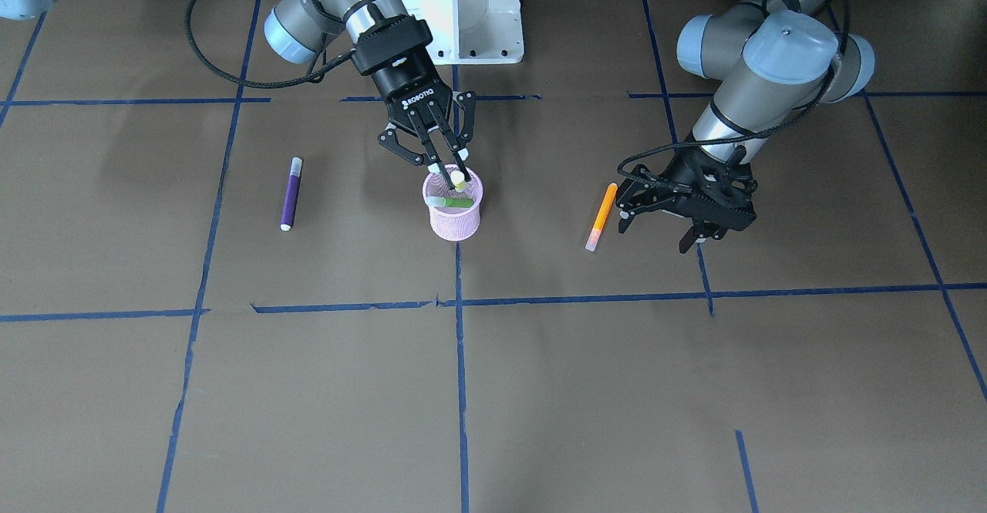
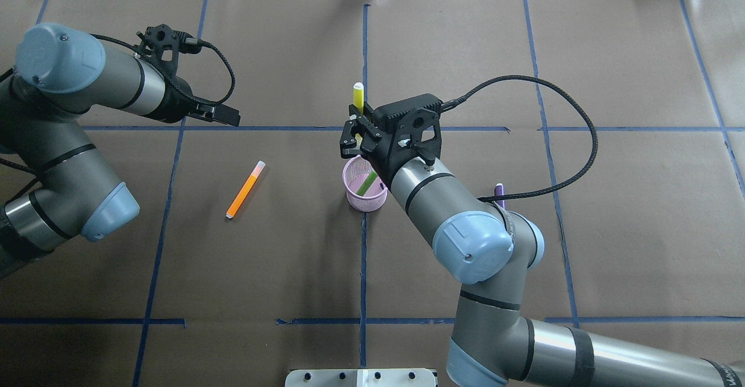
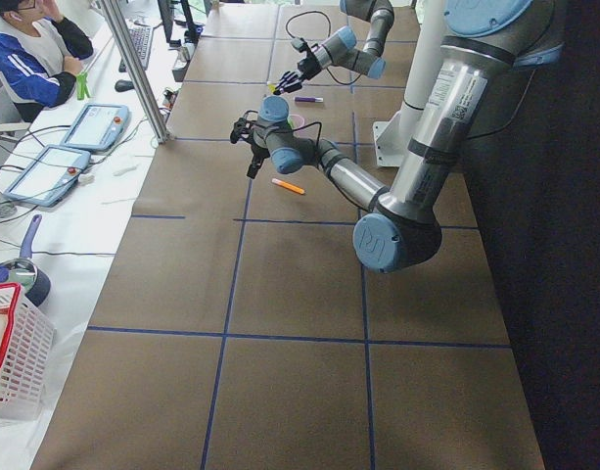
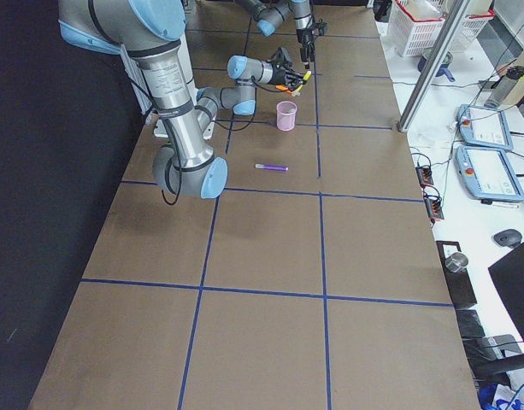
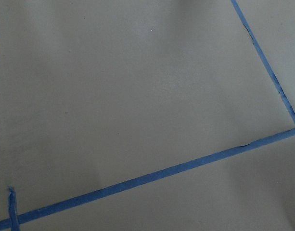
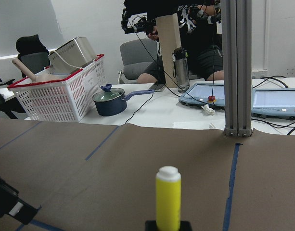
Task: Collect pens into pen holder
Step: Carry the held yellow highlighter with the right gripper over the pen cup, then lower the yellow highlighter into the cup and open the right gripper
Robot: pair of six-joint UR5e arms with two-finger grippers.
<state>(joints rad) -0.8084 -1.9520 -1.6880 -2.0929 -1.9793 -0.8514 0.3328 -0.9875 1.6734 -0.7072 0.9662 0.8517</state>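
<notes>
Reading across the overhead view, we meet the left gripper (image 1: 655,231) first. Its jaws stand wide apart with nothing in them, and it hovers above the paper just beside the orange pen (image 2: 245,190), which lies flat and untouched.

In the middle the pen holder (image 1: 455,224) stands upright on a tape line. Over it the right gripper (image 1: 453,172) is closed on the yellow pen (image 2: 367,184) below its whitish cap. The pen is still wholly above the cup.

Further right, the purple pen (image 1: 291,193) lies on the paper well apart from the cup, largely hidden under the right arm from above.

Our worry is the release. The pen stands taller than the cup, so we expect it to fall against the rim when let go, and a light mesh cup could tip or skid. The fingertips are still well above the rim, but lowering off-line might snag it. On the other side, a jaw that meets the orange pen off-centre could roll it away.

The table (image 1: 540,405) is covered in brown paper gridded with blue tape (image 1: 460,366). Beyond it we see a desk with teach pendants (image 6: 205,94), a white basket (image 6: 60,96), a blue pot (image 6: 111,102) and a seated person (image 3: 25,54).
</notes>
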